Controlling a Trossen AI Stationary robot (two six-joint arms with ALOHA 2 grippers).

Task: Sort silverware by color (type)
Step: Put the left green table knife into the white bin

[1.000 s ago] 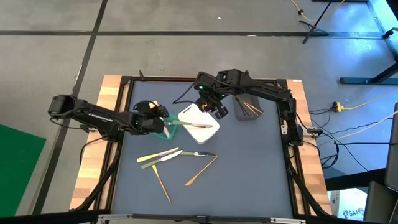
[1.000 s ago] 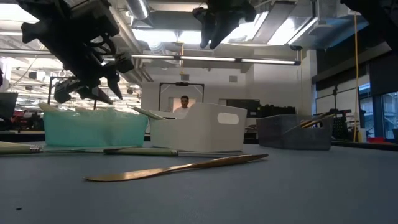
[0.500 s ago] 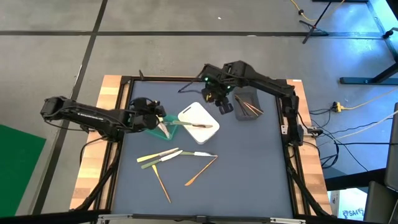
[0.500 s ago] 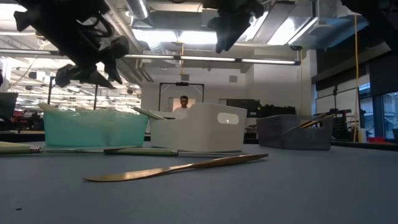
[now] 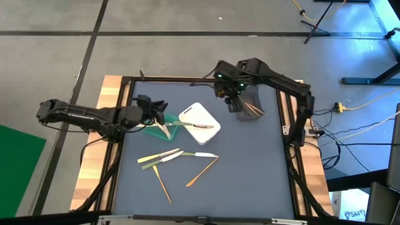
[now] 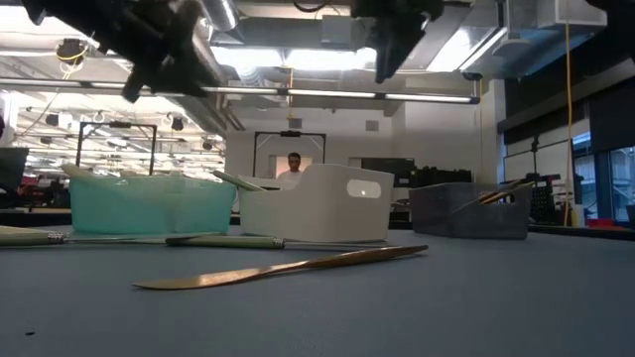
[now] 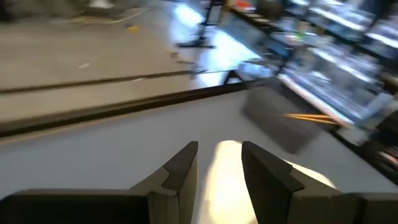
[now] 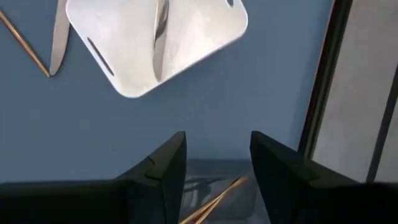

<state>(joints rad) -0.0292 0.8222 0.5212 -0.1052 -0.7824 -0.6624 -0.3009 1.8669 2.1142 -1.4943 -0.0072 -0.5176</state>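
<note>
The loose silverware (image 5: 178,161) lies on the near half of the bench (image 5: 250,181): two orange-brown pieces nearest the front edge, then pale yellow-green ones and a silver knife toward the middle. These pieces look light, thin, stiff and probably slippery, lying flat on the mat, so a pinch across the narrow handle near its middle seems the best hold. Farther back, a piece rests in the white bin (image 5: 200,123) at mid-bench, with the green bin (image 5: 155,127) to its left and the grey bin (image 5: 250,106) of orange-brown pieces near the far right corner. The left gripper (image 5: 159,111) hangs over the green bin, fingers parted and empty. The right gripper (image 5: 234,104) hangs above the grey bin, parted and empty too. Both are well apart from the loose pieces.
</note>
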